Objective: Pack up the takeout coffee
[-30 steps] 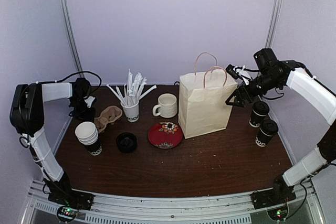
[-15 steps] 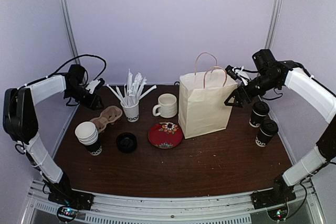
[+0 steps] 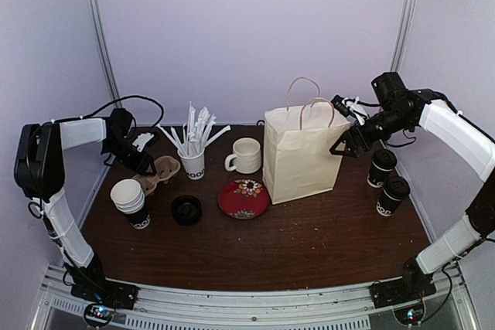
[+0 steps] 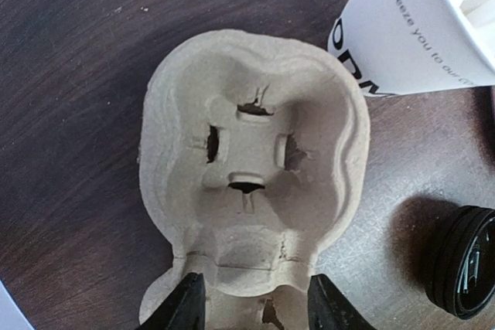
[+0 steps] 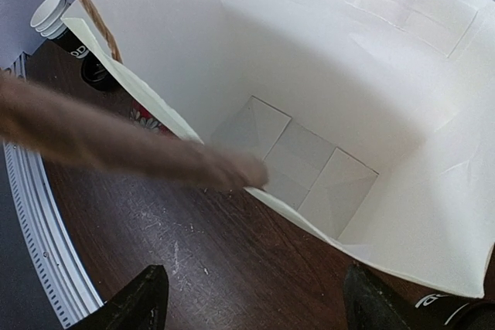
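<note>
Although the paper bag point(image 3: 302, 156) stands upright and open-mouthed on the table point(image 3: 325, 245), both coffees are outside it. The far black cup point(image 3: 381, 168) stands just right of the bag. The near black cup point(image 3: 393, 195) stands a little further right of the bag and closer to the arm bases, close beside the first (whether the two touch I cannot tell). Both are upright with their lids on.

The right gripper point(image 3: 346, 147) hangs at the bag's upper right corner, between the bag and the far black cup. Its jaws are spread wide with nothing between them. Its wrist camera looks down into the bag's mouth onto the folded bottom, with one rope handle point(image 5: 116, 152) blurred across the view.

The left gripper point(image 4: 255, 311) is well left of the bag, over the moulded-pulp cup carrier point(image 4: 251, 183). Its jaws are parted, one finger above each side of the carrier's near end, and they clamp nothing that I can make out.

Also left of the bag: the cream mug point(image 3: 246, 155) just beside it, the white cup of straws point(image 3: 193, 164) beyond the mug, and the red patterned plate point(image 3: 244, 199) by the bag's near-left corner. A loose black lid point(image 3: 186, 209) and a stack of cups point(image 3: 130, 202) lie further left.
</note>
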Robot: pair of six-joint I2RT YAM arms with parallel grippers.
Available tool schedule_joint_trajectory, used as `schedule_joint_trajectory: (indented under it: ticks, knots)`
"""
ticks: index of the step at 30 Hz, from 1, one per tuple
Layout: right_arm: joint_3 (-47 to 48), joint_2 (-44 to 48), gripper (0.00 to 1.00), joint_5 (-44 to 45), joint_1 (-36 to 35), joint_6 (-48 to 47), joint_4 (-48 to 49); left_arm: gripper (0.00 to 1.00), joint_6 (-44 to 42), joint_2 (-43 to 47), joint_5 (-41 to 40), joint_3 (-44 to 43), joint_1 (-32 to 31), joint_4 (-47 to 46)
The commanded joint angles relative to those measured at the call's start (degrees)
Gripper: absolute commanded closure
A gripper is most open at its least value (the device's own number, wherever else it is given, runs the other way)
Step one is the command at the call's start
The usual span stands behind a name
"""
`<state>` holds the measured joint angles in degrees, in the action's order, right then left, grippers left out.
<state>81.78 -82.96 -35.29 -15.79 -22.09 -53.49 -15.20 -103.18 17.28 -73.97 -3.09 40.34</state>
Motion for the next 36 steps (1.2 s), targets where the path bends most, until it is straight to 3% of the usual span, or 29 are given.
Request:
schedule_joint_trajectory:
  ticks: [1, 19, 27, 36]
  knots:
    - [-0.5, -0.7, 0.19, -1.3, -0.3, 0.6, 1.5, 0.54, -1.1, -1.5, -2.1, 0.7, -0.1, -2.1]
    - [-1.4, -0.8, 0.19, -1.7, -0.3, 1.1, 2.5, 0.60, -1.2, -4.1, -4.6, 1.7, -1.9, -3.9]
    - [-1.3, -1.0, 0.19, -1.7, -0.3, 1.2, 2.5, 0.72, -0.5, -3.9, -5.3, 1.3, -2.1, -3.1]
    - [6.8, -1.2, 0.19, -2.0, 0.7, -0.6, -5.7, 0.75, 2.1, 4.8, -6.5, 2.4, -2.1, -0.7]
